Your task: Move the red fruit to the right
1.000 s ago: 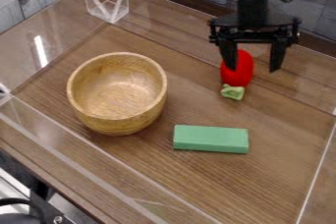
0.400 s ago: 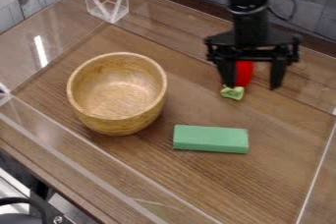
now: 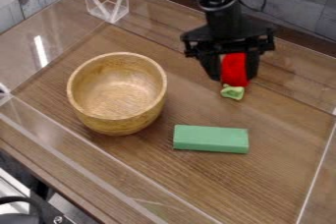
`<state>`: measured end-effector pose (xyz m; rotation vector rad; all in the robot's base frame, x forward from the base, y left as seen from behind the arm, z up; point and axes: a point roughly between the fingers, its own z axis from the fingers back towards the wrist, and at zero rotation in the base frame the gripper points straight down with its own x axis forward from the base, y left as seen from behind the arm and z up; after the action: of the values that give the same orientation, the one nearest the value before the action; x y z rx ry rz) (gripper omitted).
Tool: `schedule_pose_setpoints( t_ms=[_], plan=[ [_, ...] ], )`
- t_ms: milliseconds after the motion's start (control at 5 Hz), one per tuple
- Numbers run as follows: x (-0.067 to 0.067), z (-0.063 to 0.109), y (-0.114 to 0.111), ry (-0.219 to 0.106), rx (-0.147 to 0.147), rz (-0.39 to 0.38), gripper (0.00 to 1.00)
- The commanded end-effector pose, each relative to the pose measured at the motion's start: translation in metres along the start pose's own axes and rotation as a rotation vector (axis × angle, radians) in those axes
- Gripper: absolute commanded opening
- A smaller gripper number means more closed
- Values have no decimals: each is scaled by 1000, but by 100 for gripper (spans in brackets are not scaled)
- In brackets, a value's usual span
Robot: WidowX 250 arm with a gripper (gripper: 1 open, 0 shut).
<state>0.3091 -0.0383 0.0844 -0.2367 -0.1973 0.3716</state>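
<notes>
The end effector [image 3: 227, 53] is positioned at the red fruit [image 3: 235, 70]; whether it grips the fruit cannot be determined. The fruit lies on the table [image 3: 128, 144], beyond the green block [image 3: 210, 140].

One wooden bowl [image 3: 118, 92] on the left. One green block [image 3: 211, 140] at the near side. One red fruit [image 3: 235, 71] toward the far right, with one green stem end [image 3: 231, 92]. One robot arm [image 3: 221, 2] at the far side, with one gripper [image 3: 221, 61]. One table [image 3: 98, 174] under them. One clear wire-like thing [image 3: 108, 4] at the far left.
</notes>
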Motion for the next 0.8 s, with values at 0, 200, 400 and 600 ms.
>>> schedule_pose_setpoints(
  t_ms=[0,200,400,600],
  plan=[
    [3,-5,-6,-32,-10,-22,100],
    [7,-10,1,-4,-17,-107,100],
    [14,-6,10,14,-34,-173,100],
    [11,-1,11,-7,-36,-134,100]
  ],
)
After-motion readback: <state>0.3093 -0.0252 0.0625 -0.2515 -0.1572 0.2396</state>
